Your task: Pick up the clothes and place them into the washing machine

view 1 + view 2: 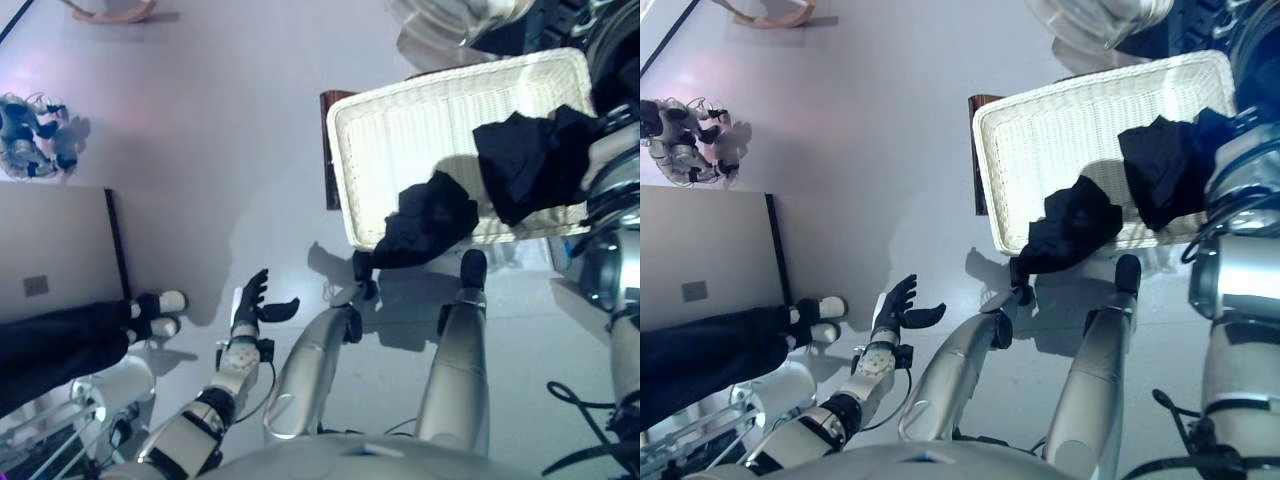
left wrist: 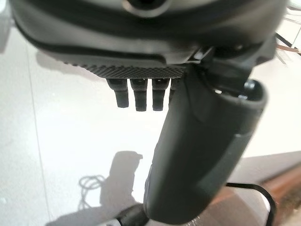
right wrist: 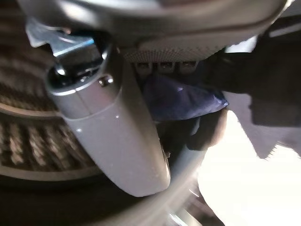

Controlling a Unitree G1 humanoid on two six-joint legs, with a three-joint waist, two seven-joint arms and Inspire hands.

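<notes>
Head views: two dark garments in the white wicker basket (image 1: 400,130), one draped over its near rim (image 1: 425,222), one (image 1: 1165,165) by the right arm; soft, light, best bunched at a fold. Left wrist: left hand (image 2: 141,96) empty, fingers straight. Right wrist: right hand (image 3: 162,66) fingers on dark blue cloth (image 3: 181,96).

The right hand (image 3: 155,70) is showing only in its own wrist view, where dark blue cloth (image 3: 181,101) is covering its fingers, so their curl cannot be told. In the head views the picture's edge is cutting that arm off beside the white basket (image 1: 400,130). Beyond the hand, a round drum (image 3: 42,141) is blurring into shadow. A person's dark trouser legs (image 1: 60,340), out past the left hand (image 1: 250,300), are running off the frame.
</notes>
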